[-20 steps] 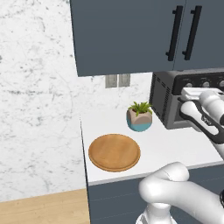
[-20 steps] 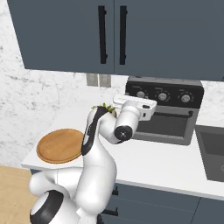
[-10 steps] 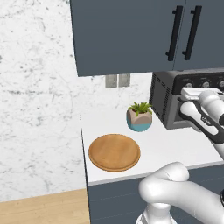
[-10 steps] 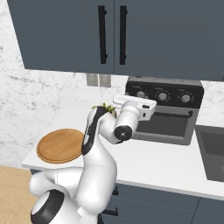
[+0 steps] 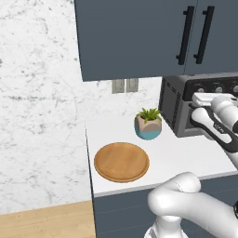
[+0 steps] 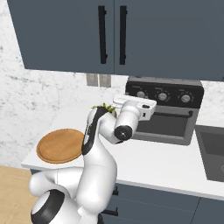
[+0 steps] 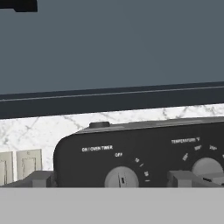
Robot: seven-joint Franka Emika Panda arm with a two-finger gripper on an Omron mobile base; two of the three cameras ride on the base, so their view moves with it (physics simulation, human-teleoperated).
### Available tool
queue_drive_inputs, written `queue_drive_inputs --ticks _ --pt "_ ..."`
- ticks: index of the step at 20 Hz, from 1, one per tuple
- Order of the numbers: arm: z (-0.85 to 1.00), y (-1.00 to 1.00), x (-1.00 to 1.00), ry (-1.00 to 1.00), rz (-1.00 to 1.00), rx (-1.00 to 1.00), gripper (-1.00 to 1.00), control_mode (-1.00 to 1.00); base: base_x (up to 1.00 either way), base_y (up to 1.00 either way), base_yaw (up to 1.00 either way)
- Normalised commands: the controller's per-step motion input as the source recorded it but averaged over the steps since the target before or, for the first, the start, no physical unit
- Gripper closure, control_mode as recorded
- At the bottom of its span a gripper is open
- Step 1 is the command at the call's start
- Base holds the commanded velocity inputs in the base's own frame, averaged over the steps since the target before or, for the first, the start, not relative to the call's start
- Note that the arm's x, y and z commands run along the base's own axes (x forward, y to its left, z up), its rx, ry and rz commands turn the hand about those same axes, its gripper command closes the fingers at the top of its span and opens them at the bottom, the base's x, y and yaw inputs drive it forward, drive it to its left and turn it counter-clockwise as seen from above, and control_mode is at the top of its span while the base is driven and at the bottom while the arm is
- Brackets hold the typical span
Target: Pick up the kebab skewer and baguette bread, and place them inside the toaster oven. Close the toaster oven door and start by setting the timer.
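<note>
At about nine o'clock from me a round wooden board lies bare on the white worktop, and just past it toward the wall a small potted plant stands between the board and the toaster oven. Two wall outlets sit on the marble backsplash above the plant, under the dark wall cabinets with their vertical black handles. The toaster oven stands on the worktop at roughly twelve o'clock, its door upright against the front, the black bar handle running across the top of the glass. My pincer is raised in front of the oven's left end, level with the control strip; I cannot tell how its jaws stand. Looking along my hand, I face the black control strip close up: the timer knob at six o'clock points to OFF, and a temperature knob sits at four o'clock. A sink lies at three o'clock.
</note>
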Motion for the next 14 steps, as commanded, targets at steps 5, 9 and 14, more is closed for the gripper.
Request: queue_drive_inputs --ticks 5,9,14 --pt "0.0 0.0 0.0 0.0 0.0 0.0 -1.0 -1.0 0.0 0.0 0.0" --pt "0.0 0.02 -0.01 0.0 0.0 0.0 -1.0 -1.0 0.0 0.0 0.0" --pt "0.0 0.02 -0.14 0.0 0.0 0.0 -1.0 -1.0 0.0 0.0 0.0"
